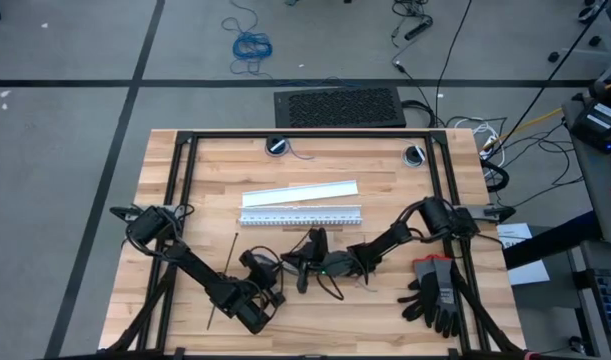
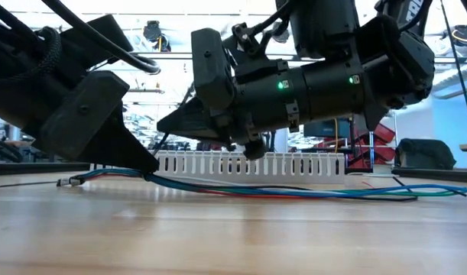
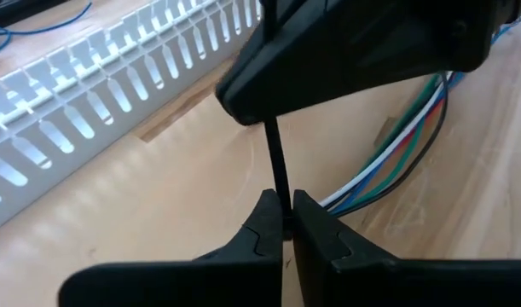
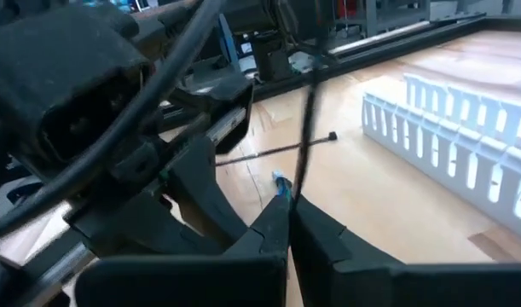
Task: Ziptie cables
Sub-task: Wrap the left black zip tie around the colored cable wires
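The cables [image 3: 395, 160], thin blue, green, red, white and dark wires, lie along the wood [image 2: 294, 191] in front of the white slotted strip [image 2: 248, 164]. One black ziptie [image 3: 275, 158] stands between my two grippers near the table's middle. My left gripper [image 3: 284, 211] is shut on its lower part and my right gripper [image 4: 292, 207] is shut on it too. A second ziptie [image 4: 277, 152] lies flat on the table, also seen in the high view [image 1: 223, 285]. In the high view my left gripper [image 1: 282, 270] and right gripper [image 1: 303, 268] meet tip to tip. My left gripper pinches the ziptie's strip [image 3: 281, 194] between its two fingertips. The strip rises from the fingers and disappears behind the right gripper's dark body. My left fingers slant down to the table beside the wires [image 2: 153, 174]. My right gripper pinches the same thin black strip [image 4: 297, 189] between its two fingertips, and the strip runs on past them [image 4: 311, 85], lifted off the wood. Which end of the ziptie it has cannot be told.
A flat white strip [image 1: 300, 192] lies beyond the slotted one [image 1: 300, 215], toward the far edge. Black-and-grey gloves [image 1: 435, 290] rest at the near right. A black frame [image 1: 305, 135] runs around the tabletop. Bare wood shows at the near edge and far left.
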